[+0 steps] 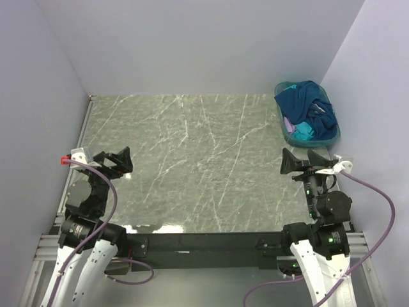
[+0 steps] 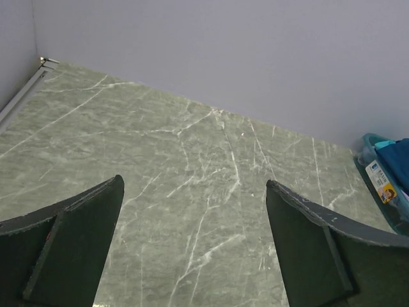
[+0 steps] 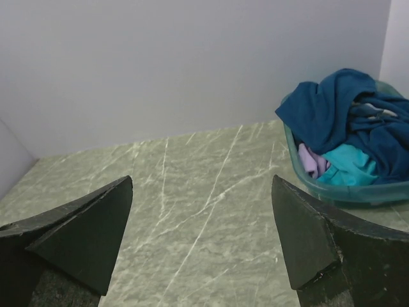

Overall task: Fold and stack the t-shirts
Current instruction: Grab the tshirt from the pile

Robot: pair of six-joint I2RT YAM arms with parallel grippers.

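Note:
The t-shirts lie crumpled in a teal plastic basket (image 1: 331, 136) at the table's far right. A dark navy t-shirt (image 1: 313, 102) lies on top, with a turquoise t-shirt (image 1: 305, 132) and a pale lilac t-shirt (image 1: 289, 125) under it. They also show in the right wrist view: navy (image 3: 332, 109), turquoise (image 3: 348, 167), lilac (image 3: 309, 161). My left gripper (image 1: 114, 159) is open and empty over the near left of the table. My right gripper (image 1: 303, 160) is open and empty just in front of the basket.
The grey-green marble table (image 1: 198, 160) is walled in by pale lilac panels at the back and both sides. The basket's edge with a label (image 2: 383, 185) shows at the right of the left wrist view.

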